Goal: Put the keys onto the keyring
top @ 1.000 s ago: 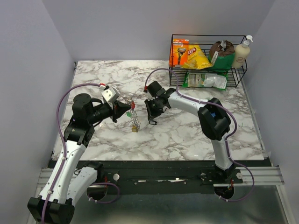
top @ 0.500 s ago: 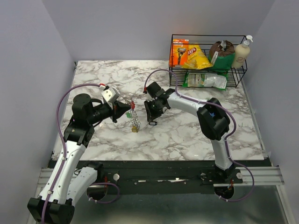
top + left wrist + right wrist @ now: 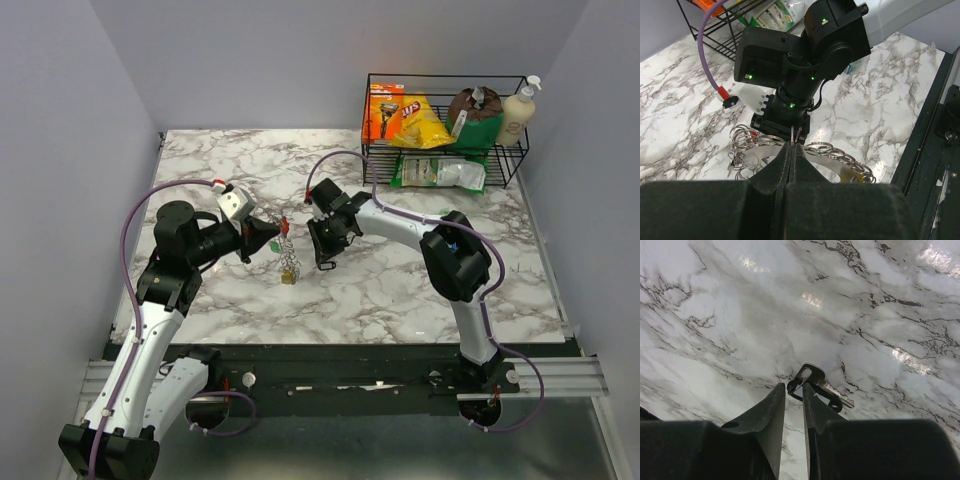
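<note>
Marbled white surface (image 3: 400,290) lies under the keyring (image 3: 288,258), a coiled silvery wire ring hanging left of centre. It has a yellow-gold piece (image 3: 288,277) at its lower end, and the keys (image 3: 284,224), red and green heads showing, are bunched at its upper part. On the ring's wire the left pincer (image 3: 277,238) is pressed together. Just to the right, the right pincer (image 3: 322,262) points down at a small dark oval clip (image 3: 815,386) lying on the surface. Its fingers stand a narrow gap apart at the clip's end; whether they pinch it cannot be told. At the far right corner stands a black wire basket (image 3: 440,75) of groceries.
</note>
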You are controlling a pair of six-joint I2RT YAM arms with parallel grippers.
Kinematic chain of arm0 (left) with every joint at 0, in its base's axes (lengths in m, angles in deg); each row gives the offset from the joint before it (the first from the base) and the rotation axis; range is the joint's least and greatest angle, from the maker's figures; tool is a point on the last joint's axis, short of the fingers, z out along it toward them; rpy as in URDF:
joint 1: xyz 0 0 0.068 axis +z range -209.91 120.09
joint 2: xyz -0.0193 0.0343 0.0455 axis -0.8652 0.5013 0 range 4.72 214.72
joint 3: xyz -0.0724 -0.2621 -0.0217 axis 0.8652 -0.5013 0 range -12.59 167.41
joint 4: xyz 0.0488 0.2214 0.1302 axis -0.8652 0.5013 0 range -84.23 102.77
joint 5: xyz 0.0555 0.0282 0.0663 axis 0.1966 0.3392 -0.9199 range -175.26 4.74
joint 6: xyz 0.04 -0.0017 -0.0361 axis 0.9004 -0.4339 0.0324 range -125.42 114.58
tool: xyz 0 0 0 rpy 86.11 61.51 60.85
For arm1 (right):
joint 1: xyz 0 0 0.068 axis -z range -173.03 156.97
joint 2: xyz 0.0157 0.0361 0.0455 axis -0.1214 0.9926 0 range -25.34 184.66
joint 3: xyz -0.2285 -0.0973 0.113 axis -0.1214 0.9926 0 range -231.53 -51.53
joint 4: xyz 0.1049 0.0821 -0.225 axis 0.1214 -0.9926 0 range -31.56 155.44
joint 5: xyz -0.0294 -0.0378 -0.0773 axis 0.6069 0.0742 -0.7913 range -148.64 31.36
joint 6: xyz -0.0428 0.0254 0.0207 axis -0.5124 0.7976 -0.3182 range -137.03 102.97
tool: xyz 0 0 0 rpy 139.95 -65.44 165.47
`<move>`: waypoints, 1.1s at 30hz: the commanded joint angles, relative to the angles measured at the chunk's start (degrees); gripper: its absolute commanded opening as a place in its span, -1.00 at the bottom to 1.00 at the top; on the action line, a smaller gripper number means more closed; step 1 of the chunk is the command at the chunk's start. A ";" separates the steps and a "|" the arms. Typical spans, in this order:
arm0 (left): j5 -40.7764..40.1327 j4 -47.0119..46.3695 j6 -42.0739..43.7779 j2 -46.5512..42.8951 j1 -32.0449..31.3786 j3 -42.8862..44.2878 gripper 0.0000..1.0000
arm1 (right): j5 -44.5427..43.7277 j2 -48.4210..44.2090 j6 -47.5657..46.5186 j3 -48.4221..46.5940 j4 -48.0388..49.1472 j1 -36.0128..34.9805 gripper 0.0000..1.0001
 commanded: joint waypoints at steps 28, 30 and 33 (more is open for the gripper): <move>2.00 -2.56 1.66 -1.82 0.54 -0.42 -1.00 | -0.10 -9.35 -4.50 7.93 3.95 -1.45 -0.99; 2.44 -2.65 1.84 -1.90 0.54 -0.68 -1.00 | 0.59 -11.38 -5.90 10.47 5.70 -1.36 -0.99; 3.49 -2.91 1.75 -2.17 0.54 -1.12 -1.00 | 2.87 -15.16 -7.92 13.38 8.60 -1.45 -0.99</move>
